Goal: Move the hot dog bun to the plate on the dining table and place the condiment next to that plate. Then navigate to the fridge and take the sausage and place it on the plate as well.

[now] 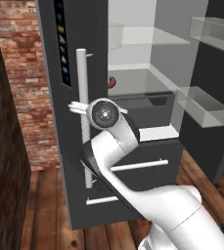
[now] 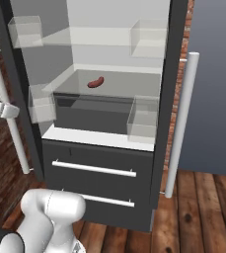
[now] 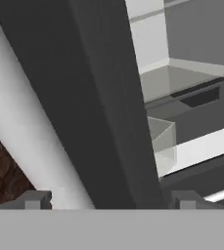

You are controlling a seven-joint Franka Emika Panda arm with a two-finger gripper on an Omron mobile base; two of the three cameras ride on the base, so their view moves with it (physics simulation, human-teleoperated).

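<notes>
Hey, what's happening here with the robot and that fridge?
The robot arm is at the fridge, whose doors stand open. Its gripper is open, with its fingertips on either side of the left door's edge and the pale bar handle close by; it holds nothing. The sausage lies on a shelf inside the fridge, not yet picked up.

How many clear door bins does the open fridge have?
4: two on the left door, upper and lower; two on the right door, upper and lower. Others may be out of frame.
</notes>
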